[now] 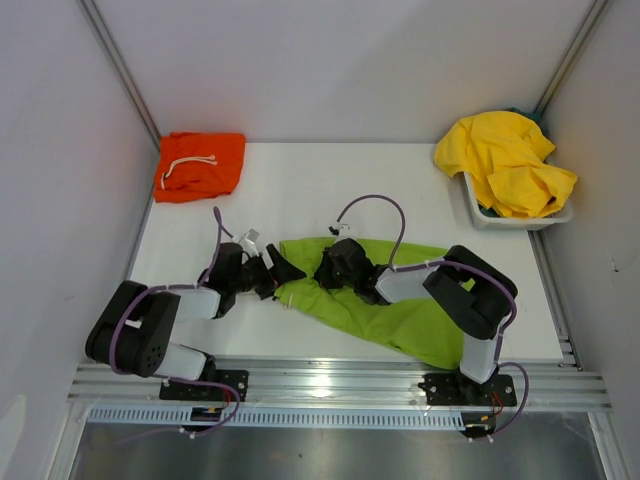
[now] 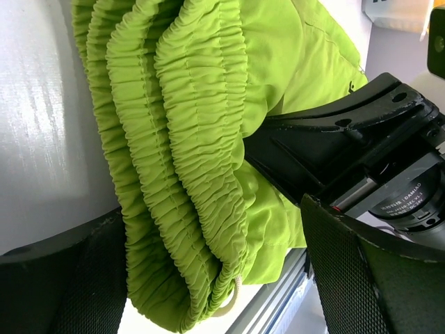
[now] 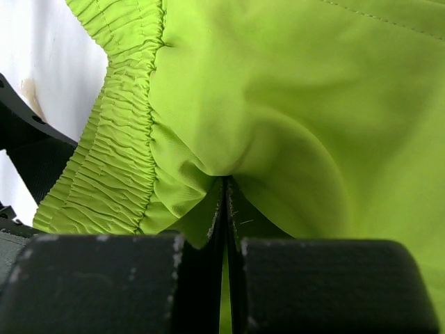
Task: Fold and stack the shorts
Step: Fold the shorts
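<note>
The lime green shorts lie crumpled across the near middle of the white table. My left gripper is at their left end, open wide, with the bunched elastic waistband between its fingers. A white drawstring loop hangs below the band. My right gripper is shut on a pinched fold of the green shorts, just right of the waistband. Folded orange shorts lie at the back left. Yellow shorts are heaped at the back right.
The yellow heap fills a white bin in the back right corner. A metal rail runs along the near table edge. Grey walls close in on both sides. The right arm's black body is close beside my left gripper.
</note>
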You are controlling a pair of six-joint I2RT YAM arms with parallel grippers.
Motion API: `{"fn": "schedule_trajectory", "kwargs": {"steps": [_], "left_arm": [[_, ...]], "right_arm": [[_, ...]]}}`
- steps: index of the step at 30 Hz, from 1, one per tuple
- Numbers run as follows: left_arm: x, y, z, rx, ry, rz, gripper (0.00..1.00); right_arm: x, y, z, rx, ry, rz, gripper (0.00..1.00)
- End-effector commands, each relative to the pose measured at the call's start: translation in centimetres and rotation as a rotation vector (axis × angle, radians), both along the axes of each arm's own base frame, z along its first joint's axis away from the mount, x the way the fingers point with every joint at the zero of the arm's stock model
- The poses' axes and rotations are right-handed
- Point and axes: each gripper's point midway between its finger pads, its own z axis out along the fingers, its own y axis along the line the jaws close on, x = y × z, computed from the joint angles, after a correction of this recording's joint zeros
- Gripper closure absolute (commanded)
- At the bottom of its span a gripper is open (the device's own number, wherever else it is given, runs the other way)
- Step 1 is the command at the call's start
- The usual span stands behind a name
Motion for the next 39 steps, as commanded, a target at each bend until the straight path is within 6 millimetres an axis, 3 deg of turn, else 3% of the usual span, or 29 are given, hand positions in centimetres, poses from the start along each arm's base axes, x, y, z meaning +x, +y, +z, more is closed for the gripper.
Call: {"fn": "schedule_trajectory", "kwargs": {"steps": [1, 6, 8, 9, 12, 17, 23, 28, 33, 39], "left_arm": [[-3.6, 1.7, -4.5, 0.135, 0.183, 0.012, 0.06], [-3.5, 2.8, -3.6, 0.198, 0.163, 0.038, 0.03], [-3.5, 3.0, -3.2, 0.210, 0.157, 0.049, 0.01], [-3.6, 3.3, -3.1, 0.218, 0.164, 0.060, 0.01], [-3.1, 3.6, -2.3, 0.226, 0.153, 0.084, 0.01], [-2.0, 4.2, -1.0, 0.224, 0.184, 0.117, 0.01], [-0.7, 5.7, 1.8, 0.181, 0.173, 0.170, 0.01], [0.4, 7.7, 3.5, 0.206, 0.192, 0.228, 0.01], [-0.1, 8.4, 3.7, 0.221, 0.223, 0.254, 0.01], [-0.2, 8.8, 4.2, 0.219, 0.214, 0.261, 0.01]], "right_arm": [[-0.4, -0.1, -0.9, -0.026, 0.027, 0.022, 1.00], [-1.4, 0.2, 1.8, -0.010, -0.035, 0.064, 1.00], [-2.2, 0.7, 3.0, -0.008, -0.081, 0.096, 0.94], [-2.5, 0.8, 3.5, -0.005, -0.103, 0.109, 0.75], [-3.9, 0.4, 5.0, -0.014, -0.197, 0.138, 0.50], [-5.5, -0.6, 6.2, -0.072, -0.351, 0.192, 0.42], [-8.1, 0.6, 7.9, -0.123, -0.550, 0.331, 0.25], [-9.1, 2.0, 8.8, -0.221, -0.677, 0.398, 0.17], [-9.5, 4.1, 8.5, -0.326, -0.739, 0.466, 0.14], [-10.0, 5.9, 6.7, -0.482, -0.797, 0.539, 0.12]]}}
